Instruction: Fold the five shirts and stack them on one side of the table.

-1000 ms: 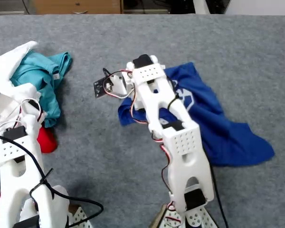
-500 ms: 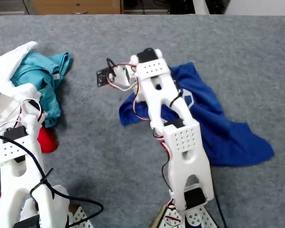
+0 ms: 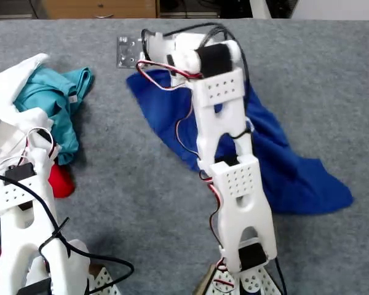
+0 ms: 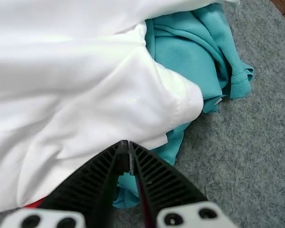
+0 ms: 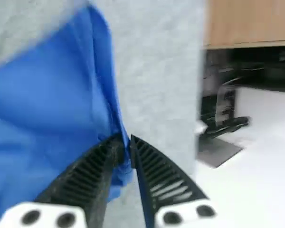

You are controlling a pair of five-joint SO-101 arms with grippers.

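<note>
- The right arm stretches out over the grey worktop towards its far edge.
- The right jaws are clamped on an edge of the blue shirt. In the right wrist view the blue cloth is nipped between their tips.
- From that grip the blue shirt hangs and slopes back towards the arm's base. Its held end is lifted at the far middle of the worktop. Its other end lies spread and rumpled on the worktop, to the right of the arm.
- The left arm sits at the near left corner, over the heap of other shirts.
- The left jaws are pressed together. Their tips lie just over the hem of the white shirt, and whether they touch it cannot be told.
- The white shirt is crumpled along the left edge of the worktop and partly covers the teal shirt.
- The teal shirt is bunched up, touching the white one, and spills out from under it onto the bare worktop.
- A bit of red shirt shows just beside the left arm, below the teal one. In the left wrist view a sliver of it peeks from under the white cloth.
- All four shirts lie unfolded. The blue one is well apart from the heap on the left.
</note>
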